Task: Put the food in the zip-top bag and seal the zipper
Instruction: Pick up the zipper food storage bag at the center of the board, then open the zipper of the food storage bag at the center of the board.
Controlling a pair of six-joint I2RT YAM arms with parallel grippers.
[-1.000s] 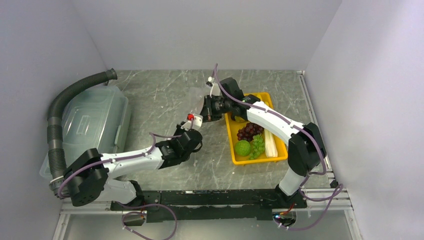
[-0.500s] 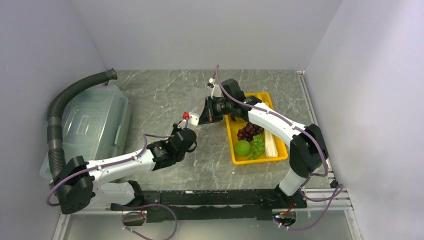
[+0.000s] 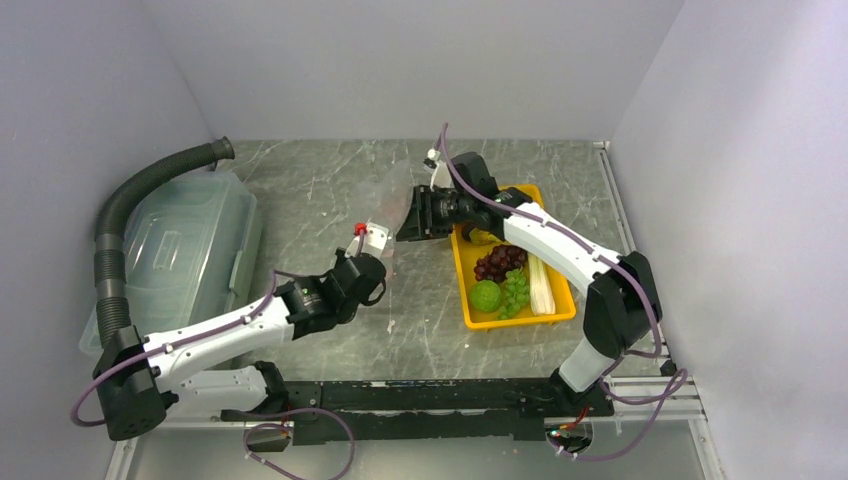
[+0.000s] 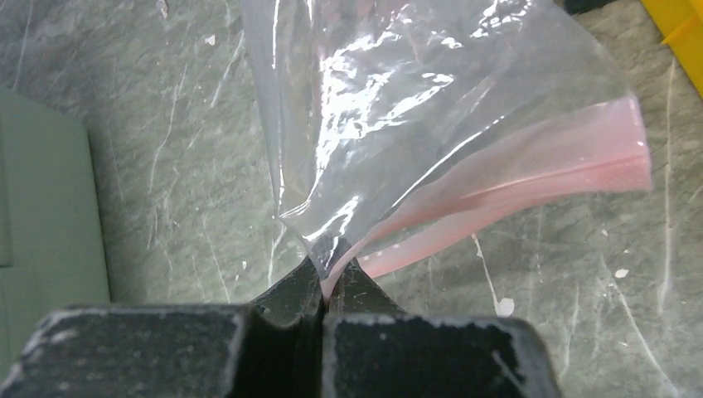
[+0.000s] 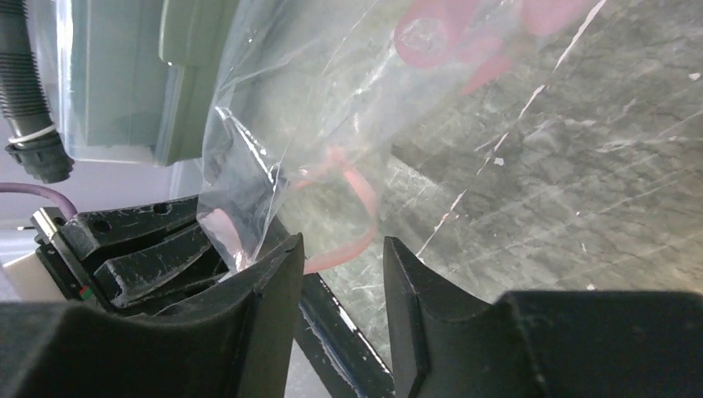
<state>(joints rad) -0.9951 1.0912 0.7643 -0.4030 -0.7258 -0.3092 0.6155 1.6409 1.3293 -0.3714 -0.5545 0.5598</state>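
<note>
1. My left gripper [image 4: 326, 286] has its jaws pressed together on a corner of the zip-top bag [image 4: 398, 108], right where the zipper [image 4: 530, 166] ends. I judge this grip anchors one end of the mouth so the other side can be pulled away from it.
2. My right gripper [image 5: 340, 257] stands spread. The clear film hangs beyond the fingertips and a curl of the pink strip shows in the gap, but nothing is clamped. I judge it is placed there to take the opposite lip.
3. The bag hangs off the table [image 3: 320, 190] between the two grippers, just beside the yellow tray [image 3: 459, 270] at its far left corner.
4. All the food I can see lies in that tray: dark grapes [image 3: 498, 262], a green round fruit [image 3: 486, 296], green grapes [image 3: 516, 290] and the leek [image 3: 541, 285]. I see none in the bag, so I judge we are only at the opening step.
5. The top view gives me both arms and the tray, but the bag is barely a glint there.
6. Only the left wrist view proves the pinch. Only the right wrist view shows the open gap, and behind the film it shows the lidded bin [image 5: 116, 75], which sits well away from the tray.
</note>
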